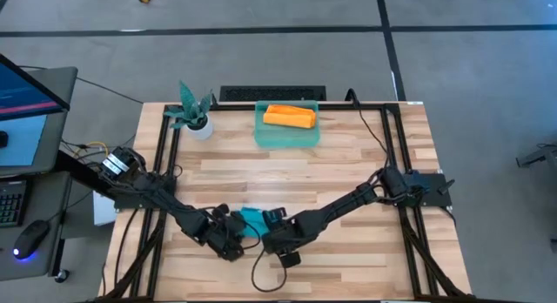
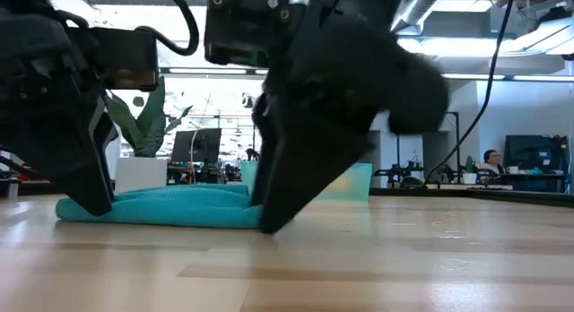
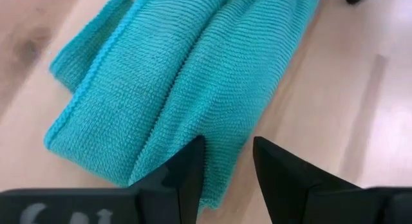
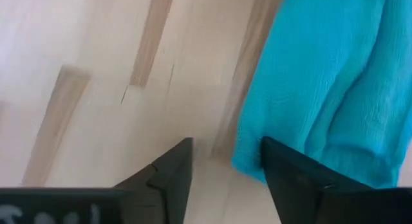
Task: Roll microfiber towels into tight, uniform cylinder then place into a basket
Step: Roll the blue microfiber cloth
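Note:
The teal-blue towel (image 1: 251, 220) lies folded in loose lengthwise folds on the wood near the table's front edge, seen low and flat in the low view (image 2: 161, 209). My left gripper (image 3: 228, 156) stands open at its left end, pointing steeply down, with a folded edge of the cloth between its fingers. My right gripper (image 4: 225, 159) is open at the towel's right end, bare wood in its gap and the cloth's corner beside one finger. The orange-yellow towel (image 1: 289, 117) lies rolled in the basket (image 1: 265, 136) at the far side. My left gripper comes from above, slanting, over the teal towel's end (image 3: 212, 179). One finger (image 3: 190, 166) stands on or against the folded cloth; the other stands off it over bare wood. The towel lies slack on the table. My right gripper has one finger (image 4: 283, 172) against the towel's corner (image 4: 248, 163); whether it touches I cannot tell.
A potted plant (image 1: 193, 111) stands at the far left corner. Black frame rails (image 1: 165, 164) run along both sides of the table. A desk with a monitor and mouse (image 1: 30, 238) lies off the left edge. Bare wood spreads between the towel and the basket.

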{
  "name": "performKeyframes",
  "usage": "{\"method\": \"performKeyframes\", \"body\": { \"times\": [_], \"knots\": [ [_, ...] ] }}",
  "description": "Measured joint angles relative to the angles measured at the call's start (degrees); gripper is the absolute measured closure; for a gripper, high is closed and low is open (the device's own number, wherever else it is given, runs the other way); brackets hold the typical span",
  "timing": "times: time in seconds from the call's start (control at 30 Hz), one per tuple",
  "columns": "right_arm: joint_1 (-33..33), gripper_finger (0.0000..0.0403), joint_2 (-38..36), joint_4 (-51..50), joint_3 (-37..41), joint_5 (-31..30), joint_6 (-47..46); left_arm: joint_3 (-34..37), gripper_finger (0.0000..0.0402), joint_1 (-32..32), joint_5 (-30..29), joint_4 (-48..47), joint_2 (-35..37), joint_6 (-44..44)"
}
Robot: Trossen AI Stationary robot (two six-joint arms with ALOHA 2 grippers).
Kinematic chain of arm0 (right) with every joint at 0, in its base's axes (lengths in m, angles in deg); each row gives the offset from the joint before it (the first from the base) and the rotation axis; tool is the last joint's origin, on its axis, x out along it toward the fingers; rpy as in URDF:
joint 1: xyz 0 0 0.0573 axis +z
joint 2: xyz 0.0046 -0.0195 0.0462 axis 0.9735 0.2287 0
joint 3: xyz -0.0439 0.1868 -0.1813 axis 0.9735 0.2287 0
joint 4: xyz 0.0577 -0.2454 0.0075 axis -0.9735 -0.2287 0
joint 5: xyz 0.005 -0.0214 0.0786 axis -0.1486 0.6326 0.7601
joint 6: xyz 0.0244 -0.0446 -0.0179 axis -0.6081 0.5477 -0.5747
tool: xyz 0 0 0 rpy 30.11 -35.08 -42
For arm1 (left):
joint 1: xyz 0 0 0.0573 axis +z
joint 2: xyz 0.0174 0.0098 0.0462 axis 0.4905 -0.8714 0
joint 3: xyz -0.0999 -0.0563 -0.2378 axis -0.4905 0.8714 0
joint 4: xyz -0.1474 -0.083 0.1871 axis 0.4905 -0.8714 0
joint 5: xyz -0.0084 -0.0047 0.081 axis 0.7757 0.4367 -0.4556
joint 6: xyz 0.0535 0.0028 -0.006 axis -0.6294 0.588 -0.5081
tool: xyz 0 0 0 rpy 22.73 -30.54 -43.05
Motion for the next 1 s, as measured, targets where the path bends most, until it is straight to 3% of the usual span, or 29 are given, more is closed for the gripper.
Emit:
{"method": "performKeyframes", "body": {
  "times": [0.23,0.43,0.53,0.73,0.87,1.0],
  "knots": [
    [1.7,0.0201,0.2,-15.7,-10.5,-1.5,-3.9,0.1,0.0272,-0.3,0.0,1.5,-0.1,0.2],
    [5.9,0.0223,0.1,-26.2,-12.1,-14.9,-5.0,0.1,0.0272,-0.4,-0.1,1.6,-0.1,0.2],
    [8.2,0.0236,0.0,-35.5,-12.1,-22.9,-10.1,0.1,0.0272,-0.4,-0.1,1.6,-0.1,0.2],
    [11.2,0.0263,-1.1,-45.9,-7.5,-31.7,-21.6,0.2,0.0272,-0.4,-0.1,1.7,-0.1,0.2],
    [11.2,0.0275,-5.2,-45.8,-1.6,-34.2,-26.6,0.2,0.0272,-0.4,-0.2,1.8,-0.1,0.2],
    [11.2,0.0283,-14.0,-38.9,10.0,-36.6,-31.9,0.2,0.0272,-0.4,-0.4,1.9,-0.1,0.2]
  ]
}}
